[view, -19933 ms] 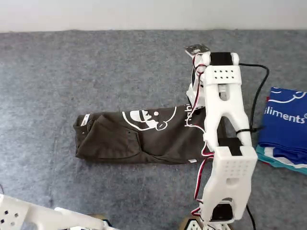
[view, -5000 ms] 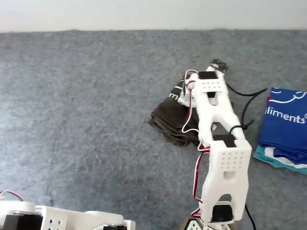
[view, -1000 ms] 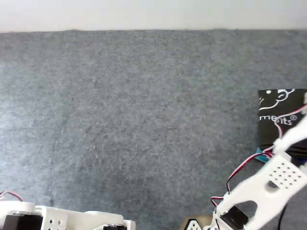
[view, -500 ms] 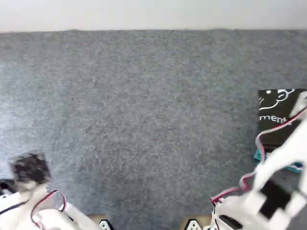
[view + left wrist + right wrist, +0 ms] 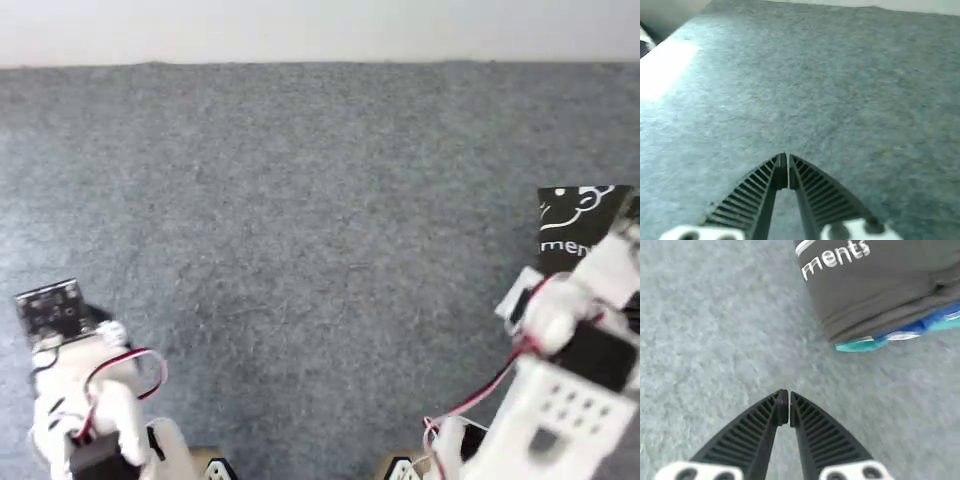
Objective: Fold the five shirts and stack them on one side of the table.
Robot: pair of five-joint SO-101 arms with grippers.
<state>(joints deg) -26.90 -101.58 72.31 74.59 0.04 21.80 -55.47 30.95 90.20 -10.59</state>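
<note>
Nearest us, the risk we judged lay with the right arm (image 5: 565,385) at the lower right of the high view. Its links crossed in front of the near edge of the shirt stack (image 5: 575,215), so a careless swing could catch the dark top shirt (image 5: 875,285), drag it askew and spoil the fold. The right gripper (image 5: 788,407) had its jaws pressed together, empty, above bare grey felt (image 5: 300,200) just short of the stack. There we counted 3 layers: the dark shirt over a blue layer (image 5: 935,322) over a teal layer (image 5: 860,345). At the lower left, the left arm (image 5: 85,400) sat tucked low, and the left gripper (image 5: 788,172) was likewise closed on nothing over the felt. Farther off, the stack lay at the right edge, mid-height.
</note>
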